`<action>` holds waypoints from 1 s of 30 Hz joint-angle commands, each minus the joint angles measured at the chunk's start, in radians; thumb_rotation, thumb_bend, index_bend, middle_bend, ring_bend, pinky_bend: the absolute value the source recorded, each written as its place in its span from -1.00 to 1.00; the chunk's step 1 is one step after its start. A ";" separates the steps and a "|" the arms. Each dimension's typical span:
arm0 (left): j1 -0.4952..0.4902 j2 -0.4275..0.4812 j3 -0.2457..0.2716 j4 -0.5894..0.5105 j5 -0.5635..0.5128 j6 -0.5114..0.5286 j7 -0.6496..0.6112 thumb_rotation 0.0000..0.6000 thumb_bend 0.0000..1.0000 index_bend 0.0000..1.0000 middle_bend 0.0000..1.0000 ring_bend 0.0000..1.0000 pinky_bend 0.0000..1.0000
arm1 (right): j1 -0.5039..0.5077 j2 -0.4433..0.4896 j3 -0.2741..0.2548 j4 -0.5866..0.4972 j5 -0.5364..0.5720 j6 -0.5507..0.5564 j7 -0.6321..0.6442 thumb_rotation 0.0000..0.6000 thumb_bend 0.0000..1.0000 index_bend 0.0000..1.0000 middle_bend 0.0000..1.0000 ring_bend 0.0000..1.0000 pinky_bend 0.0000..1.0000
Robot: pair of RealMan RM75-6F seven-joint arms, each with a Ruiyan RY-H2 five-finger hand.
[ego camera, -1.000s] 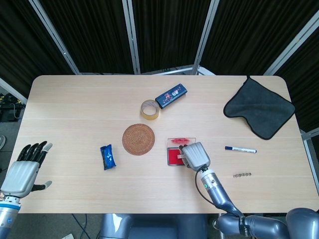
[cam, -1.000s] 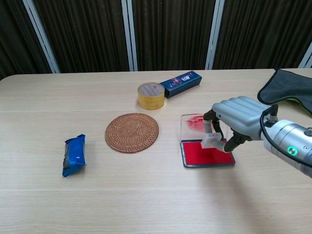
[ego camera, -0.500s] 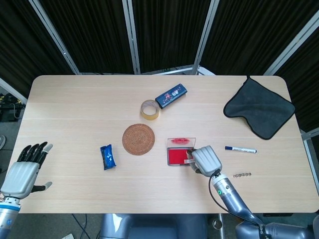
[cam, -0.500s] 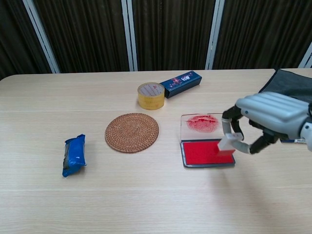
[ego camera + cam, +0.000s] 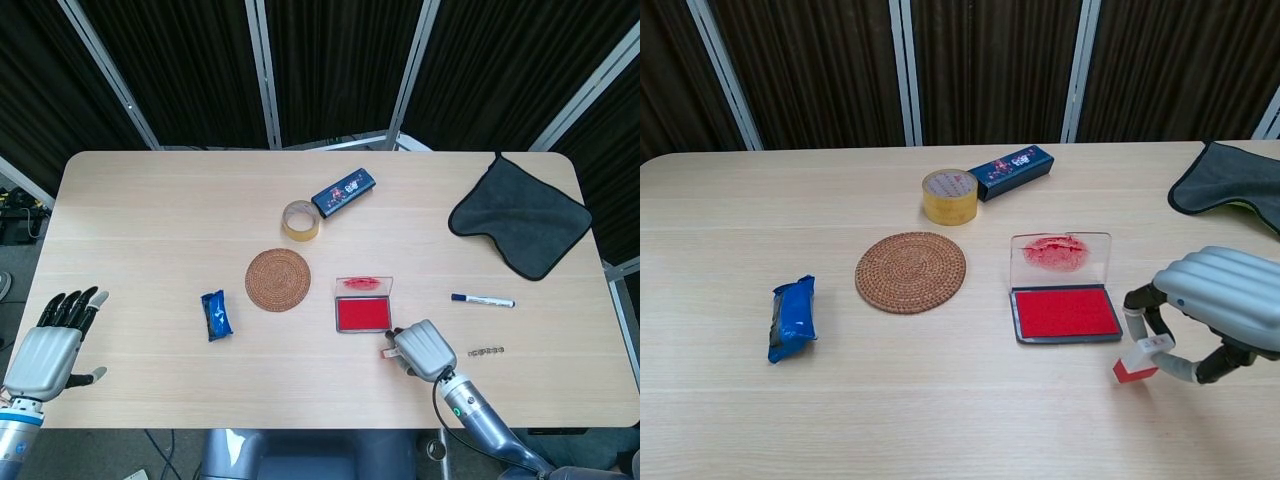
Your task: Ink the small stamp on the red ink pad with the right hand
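Note:
The red ink pad [image 5: 362, 315] [image 5: 1066, 313] lies open near the table's middle, its clear lid [image 5: 1059, 257] standing up behind it with red smears. My right hand [image 5: 425, 351] [image 5: 1220, 310] is off the pad, to its near right, above the table. It pinches the small stamp [image 5: 1139, 358] [image 5: 388, 351], a white block whose red face points down and left. My left hand [image 5: 48, 345] hangs off the table's near left edge, fingers spread, holding nothing.
A round woven coaster [image 5: 278, 280], a blue packet [image 5: 216, 315], a tape roll [image 5: 300, 220] and a dark blue box [image 5: 343, 191] lie left of and behind the pad. A marker [image 5: 482, 299], a small chain [image 5: 486, 351] and a dark cloth [image 5: 521, 214] lie to the right.
My right hand has lifted the stamp off the red pad and drawn it back toward the near right. The pad is now fully uncovered. The left hand has stayed put.

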 commanded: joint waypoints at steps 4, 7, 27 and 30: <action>0.000 0.000 0.000 0.002 0.000 0.000 -0.002 1.00 -1.00 -1.00 -1.00 -1.00 -1.00 | -0.010 -0.016 -0.006 0.032 -0.004 -0.008 0.007 1.00 -0.18 0.10 0.16 1.00 1.00; 0.000 0.000 -0.001 0.002 -0.001 -0.001 -0.003 1.00 -1.00 -1.00 -1.00 -1.00 -1.00 | -0.014 -0.020 -0.008 0.037 -0.005 -0.009 0.008 1.00 -0.19 0.02 0.14 1.00 1.00; 0.001 0.001 0.000 0.002 0.003 0.000 -0.005 1.00 -1.00 -1.00 -1.00 -1.00 -1.00 | -0.030 -0.016 0.007 0.019 0.006 -0.021 -0.025 1.00 -0.56 -0.22 -0.08 1.00 1.00; 0.001 0.001 0.001 0.001 0.004 0.000 -0.005 1.00 -1.00 -1.00 -1.00 -1.00 -1.00 | -0.034 -0.009 0.008 0.013 0.001 -0.016 -0.022 1.00 -0.56 -0.31 -0.15 1.00 1.00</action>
